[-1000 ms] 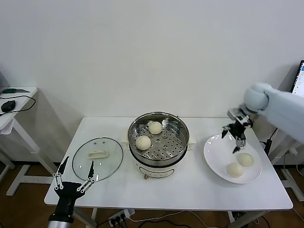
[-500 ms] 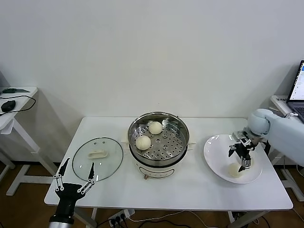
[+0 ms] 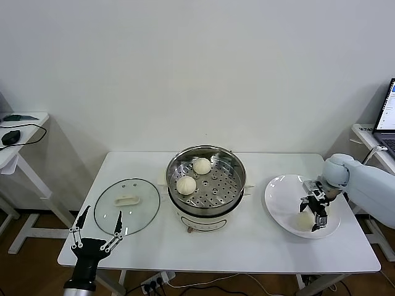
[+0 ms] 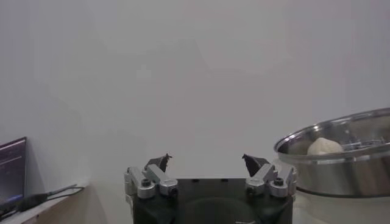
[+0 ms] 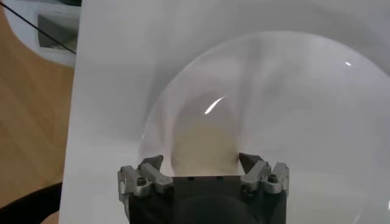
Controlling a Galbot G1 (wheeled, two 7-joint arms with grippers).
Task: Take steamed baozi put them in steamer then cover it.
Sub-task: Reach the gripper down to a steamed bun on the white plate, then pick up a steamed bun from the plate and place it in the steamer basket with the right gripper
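Observation:
Two baozi (image 3: 201, 165) (image 3: 186, 185) lie in the steel steamer (image 3: 234, 168) at the table's middle. My right gripper (image 3: 315, 216) is down on the white plate (image 3: 279, 200). In the head view, one baozi (image 3: 303, 219) shows at its fingers. In the right wrist view, the right gripper (image 5: 201, 161) is open with a baozi (image 5: 204, 131) between its jaws, one fingertip (image 5: 248, 162) at its side and a thin gap at the other. The glass cover (image 3: 126, 205) lies flat, left of the steamer. My left gripper (image 3: 97, 231) waits open at the table's front left, empty.
In the left wrist view, the left gripper (image 4: 207, 161) points toward the wall, with the steamer (image 4: 341, 152) off to the right, and a baozi (image 4: 324, 146) shows over its rim. A side table (image 3: 15, 139) with a cable stands far left. A laptop (image 3: 387, 114) sits on a stand far right.
My right gripper has come down from above the plate onto it, and its jaws are still open around a baozi. The left arm has not moved.

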